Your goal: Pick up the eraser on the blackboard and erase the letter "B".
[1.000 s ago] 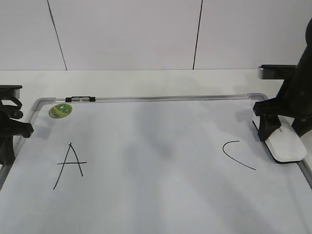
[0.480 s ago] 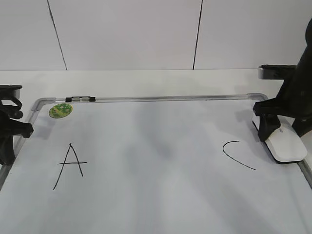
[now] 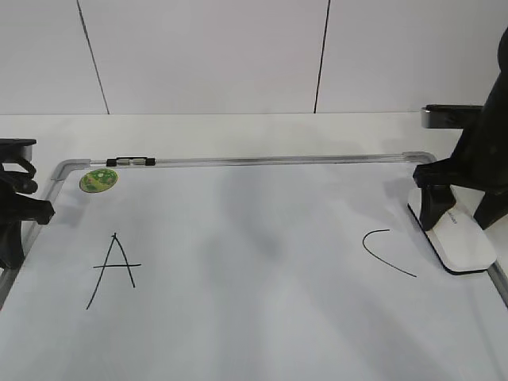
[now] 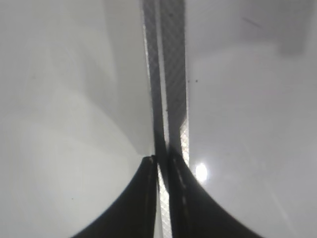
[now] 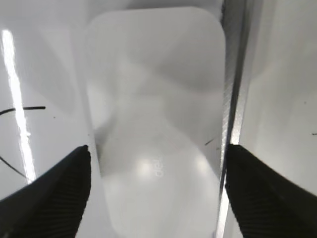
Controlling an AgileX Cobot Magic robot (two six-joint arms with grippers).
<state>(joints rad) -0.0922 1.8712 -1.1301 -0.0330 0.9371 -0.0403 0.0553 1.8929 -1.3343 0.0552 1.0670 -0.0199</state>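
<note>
The eraser (image 3: pixel 460 238), a white glossy block, lies flat on the whiteboard (image 3: pixel 254 238) at its right edge, right of the letter C (image 3: pixel 386 251). My right gripper (image 3: pixel 460 213) is open, one finger on each side of the eraser, not touching it. In the right wrist view the eraser (image 5: pixel 158 79) fills the gap between the right gripper's fingers (image 5: pixel 157 148), beside the board's frame (image 5: pixel 233 74). The letter "B" does not show; the board's middle is blank. My left gripper (image 3: pixel 12 226) is shut over the board's left frame (image 4: pixel 173 74) and holds nothing; its tips show in the left wrist view (image 4: pixel 161 159).
A black letter A (image 3: pixel 113 270) is at the board's left. A round green sticker (image 3: pixel 98 179) sits at the far left corner, next to a small black clip (image 3: pixel 132 161) on the top frame. A white wall stands behind the table.
The right gripper has opened and let go of the eraser, which now lies flat on the board instead of tilted. The left arm has not moved.
</note>
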